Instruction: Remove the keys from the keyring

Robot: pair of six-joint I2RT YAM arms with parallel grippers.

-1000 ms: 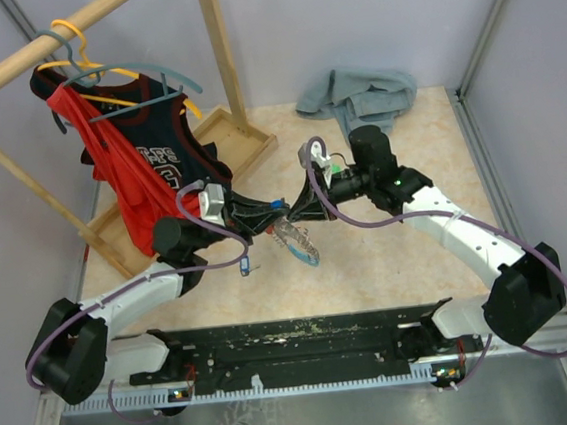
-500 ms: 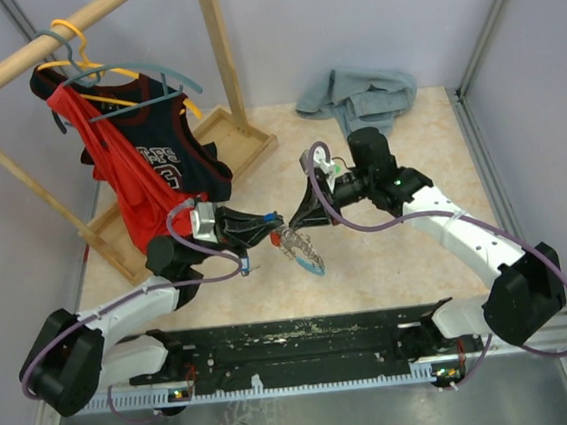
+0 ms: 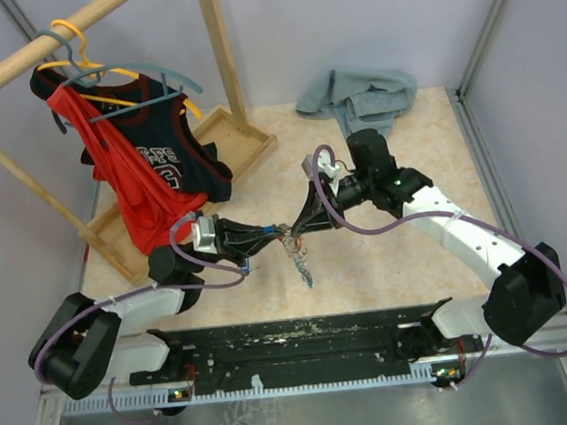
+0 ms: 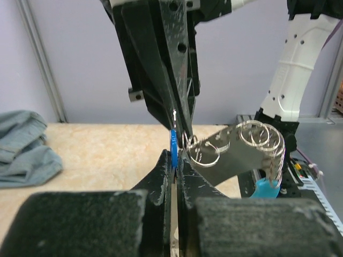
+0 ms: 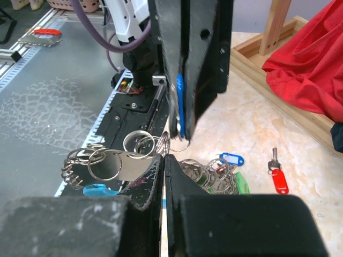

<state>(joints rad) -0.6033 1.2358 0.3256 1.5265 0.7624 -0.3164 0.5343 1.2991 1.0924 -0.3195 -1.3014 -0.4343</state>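
Silvery keyring (image 3: pixel 288 236) with dangling keys (image 3: pixel 301 264) hangs over the tabletop's (image 3: pixel 389 268) middle, nearer its near edge than before, between the left gripper (image 3: pixel 273 233), clenched on a blue-tagged key (image 4: pixel 173 150), and the right gripper (image 3: pixel 296 227), freshly clamped on the keyring.

Top view: keyring (image 3: pixel 291 240) bunch too small to resolve. Blue tag (image 4: pixel 173 149) mostly hidden between left gripper (image 4: pixel 173 165) fingers, near ends blurred.
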